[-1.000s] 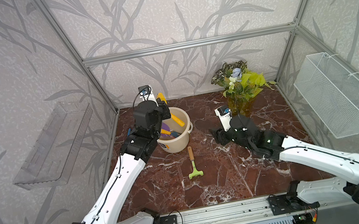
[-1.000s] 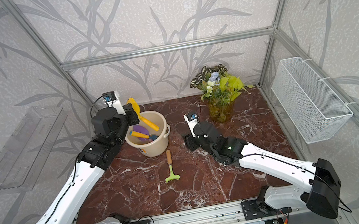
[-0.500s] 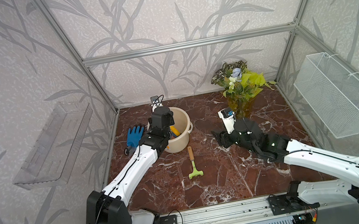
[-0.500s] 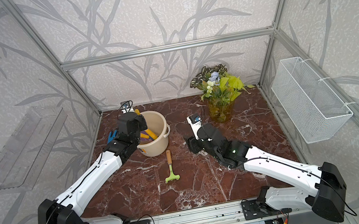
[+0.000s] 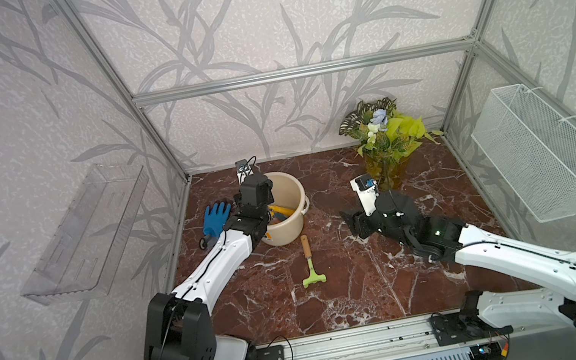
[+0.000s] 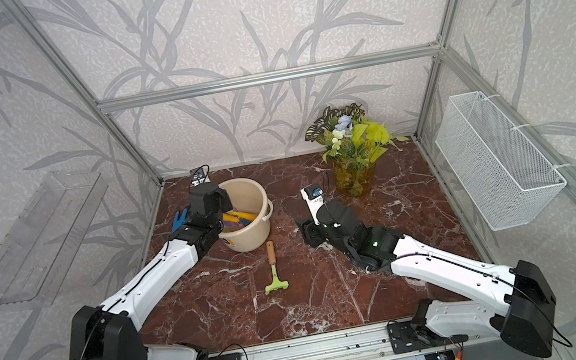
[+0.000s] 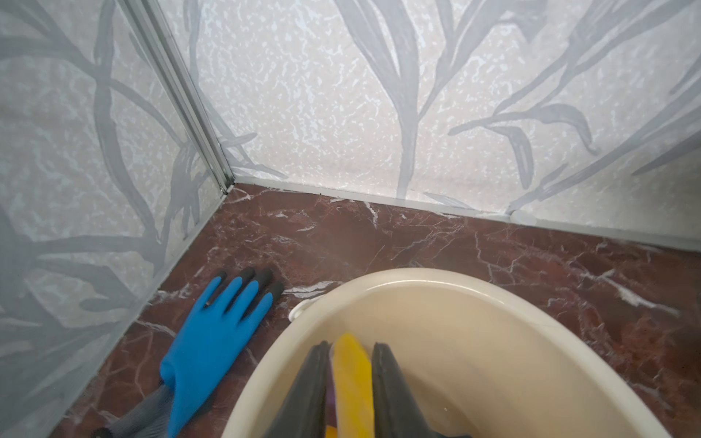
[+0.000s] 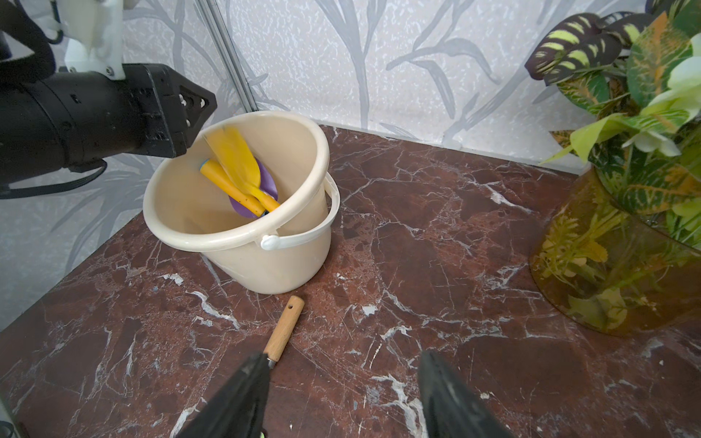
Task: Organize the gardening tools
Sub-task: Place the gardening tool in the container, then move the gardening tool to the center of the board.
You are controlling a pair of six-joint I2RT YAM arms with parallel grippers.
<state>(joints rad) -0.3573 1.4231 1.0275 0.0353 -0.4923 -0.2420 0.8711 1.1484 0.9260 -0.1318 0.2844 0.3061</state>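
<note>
In the left wrist view my left gripper (image 7: 351, 345) hangs inside the cream bucket (image 7: 417, 275). Its jaws stand slightly apart, and the yellow scoop (image 7: 352, 379) lies loose and blurred between them. The right wrist view shows the scoop (image 8: 239, 159) leaning in the bucket (image 8: 288, 261) on a purple trowel (image 8: 267, 182) and another yellow handle (image 8: 227, 186). The green rake with a tan handle (image 5: 308, 261) lies on the floor in front of the bucket. My right gripper (image 8: 345, 356) is open well above the floor. One of its fingertips (image 8: 258, 364) covers the lower end of the rake handle (image 8: 284, 333), and nothing is between the jaws.
A blue glove (image 5: 216, 217) lies flat between the bucket and the left wall. A leafy plant in an amber vase (image 5: 384, 168) stands at the back right. A clear shelf (image 5: 87, 232) hangs on the left wall and a white wire basket (image 5: 538, 153) on the right wall.
The left arm has dropped from above the bucket down to its rim, uncovering the glove. Its jaws have parted, and the yellow scoop has gone down into the bucket. The right arm has barely moved.
</note>
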